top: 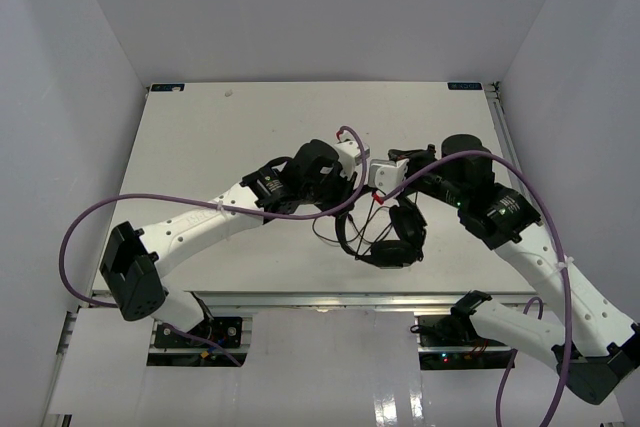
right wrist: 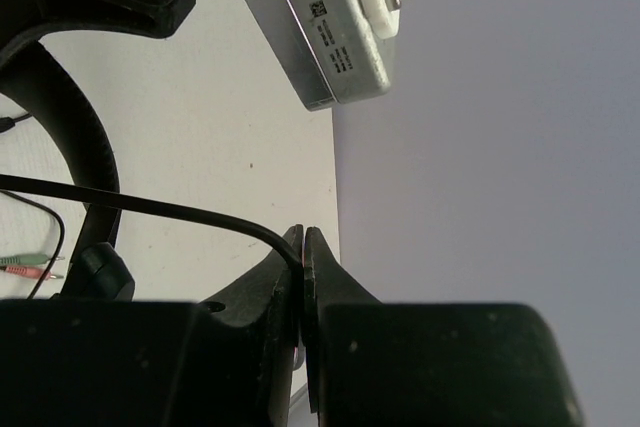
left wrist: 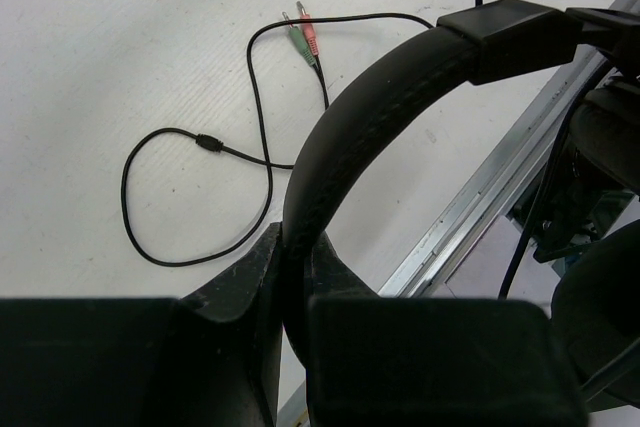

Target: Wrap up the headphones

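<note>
Closest to me, at the near edge of the table (top: 200, 137), stand the two arm bases, thick purple cables (top: 70, 237) looping off them. The left arm (top: 190, 232) and the right arm (top: 545, 257) both reach in so that their wrists almost meet over the middle of the table.

The headphones (top: 403, 232) sit just below that meeting point, a little right of centre and towards the near side. The left fingers (left wrist: 275, 252) are clenched on the padded headband (left wrist: 380, 97), one finger on each side of it, and the band arcs up and away to the right from there. The earcups (top: 392, 252) lie nearer the edge than the band; I cannot tell whether they touch the table.

The right fingers (right wrist: 296, 252) are pressed tight together on the thin black cord (right wrist: 150, 207), which runs off to the left from the tips. The rest of the cord lies slack on the table in an open loop (left wrist: 150, 197), curling round to the green and pink plugs (left wrist: 305, 37), which lie flat on the table side by side. A metal rail (left wrist: 470, 197) runs along the table's near edge
</note>
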You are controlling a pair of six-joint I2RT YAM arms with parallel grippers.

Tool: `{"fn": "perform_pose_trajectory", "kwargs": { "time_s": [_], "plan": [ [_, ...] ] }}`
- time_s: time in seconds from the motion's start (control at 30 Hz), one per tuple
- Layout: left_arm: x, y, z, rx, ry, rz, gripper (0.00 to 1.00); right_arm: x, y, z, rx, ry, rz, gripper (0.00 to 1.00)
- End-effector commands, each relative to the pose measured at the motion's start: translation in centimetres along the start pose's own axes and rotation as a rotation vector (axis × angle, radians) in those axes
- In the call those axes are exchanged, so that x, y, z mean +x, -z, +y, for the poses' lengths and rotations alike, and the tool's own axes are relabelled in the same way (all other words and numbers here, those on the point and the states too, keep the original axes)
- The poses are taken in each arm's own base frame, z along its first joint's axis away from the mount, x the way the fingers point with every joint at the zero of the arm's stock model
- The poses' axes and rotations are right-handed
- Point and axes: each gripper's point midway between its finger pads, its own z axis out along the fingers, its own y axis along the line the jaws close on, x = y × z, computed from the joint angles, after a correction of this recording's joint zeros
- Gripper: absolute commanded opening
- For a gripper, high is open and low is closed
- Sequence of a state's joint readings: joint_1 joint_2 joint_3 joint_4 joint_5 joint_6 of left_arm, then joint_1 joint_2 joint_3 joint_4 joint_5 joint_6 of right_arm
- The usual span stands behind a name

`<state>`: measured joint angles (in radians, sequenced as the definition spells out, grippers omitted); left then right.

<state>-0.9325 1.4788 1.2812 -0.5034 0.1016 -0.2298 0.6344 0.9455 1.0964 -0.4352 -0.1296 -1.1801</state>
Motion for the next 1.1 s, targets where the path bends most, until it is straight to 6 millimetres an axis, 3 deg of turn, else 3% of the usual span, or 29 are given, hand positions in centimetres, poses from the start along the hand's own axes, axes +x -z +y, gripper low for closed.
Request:
{"fn": "perform_pose_trajectory", "kwargs": {
  "time_s": [0.0,0.43,0.63,0.87,1.07],
  "plan": [
    [-1.8,2.8,-2.3,0.087,-0.033,-0.074,0.00,0.0,0.1,-1.7,0.094,-0.025,-0.024,0.08],
    [-1.9,5.9,-2.0,0.066,-0.029,-0.136,0.00,1.9,0.6,-2.5,0.082,-0.240,-0.090,0.08],
    [-2.4,6.3,-2.0,0.060,-0.030,-0.149,0.00,1.7,0.7,-1.2,0.046,-0.295,-0.134,0.08],
    [-2.1,5.7,-1.4,0.030,-0.029,-0.134,0.00,0.9,1.2,-1.3,0.042,-0.332,-0.180,0.08],
    [-2.5,5.7,-1.5,0.035,-0.028,-0.138,0.00,1.6,0.9,-0.8,0.033,-0.344,-0.167,0.08]
  ]
}}
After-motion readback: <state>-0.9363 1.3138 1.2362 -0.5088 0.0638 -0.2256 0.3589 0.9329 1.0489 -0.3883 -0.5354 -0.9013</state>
